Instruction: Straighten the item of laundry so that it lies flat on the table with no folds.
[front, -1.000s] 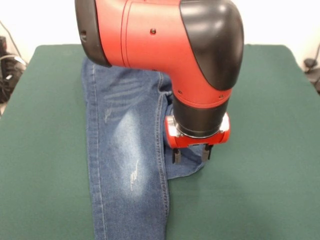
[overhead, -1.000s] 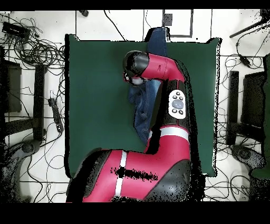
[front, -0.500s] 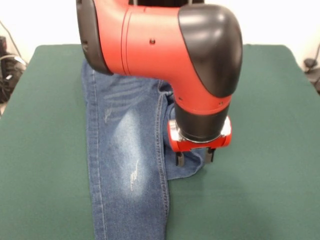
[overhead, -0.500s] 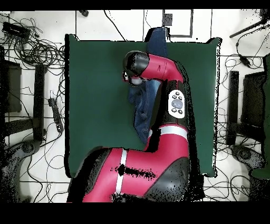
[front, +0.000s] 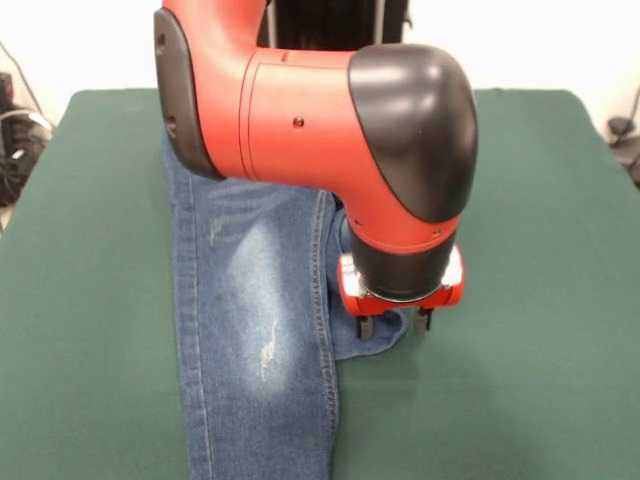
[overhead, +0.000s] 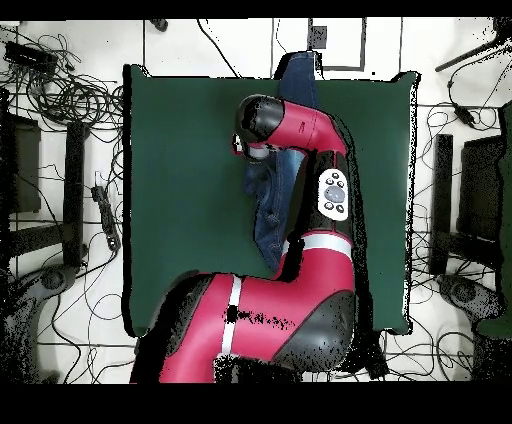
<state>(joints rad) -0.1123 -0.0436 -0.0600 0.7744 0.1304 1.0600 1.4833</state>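
The item of laundry, a pair of blue jeans, lies on the green table. One leg runs straight toward the picture's bottom edge. The other shows only as a short bunched flap beside it. My gripper hangs over that flap, open, with its fingertips low at the cloth's right edge. Whether they touch the cloth cannot be seen. In the overhead view the jeans run lengthwise on the table, one end reaching over its far edge, and the arm hides the gripper.
My red arm covers the waist end of the jeans. Bare green tabletop lies on both sides of the jeans. Cables and stands crowd the floor around the table.
The gripper has come down toward the bunched flap and shifted slightly to the right. Its fingers keep the same gap. The jeans have not moved.
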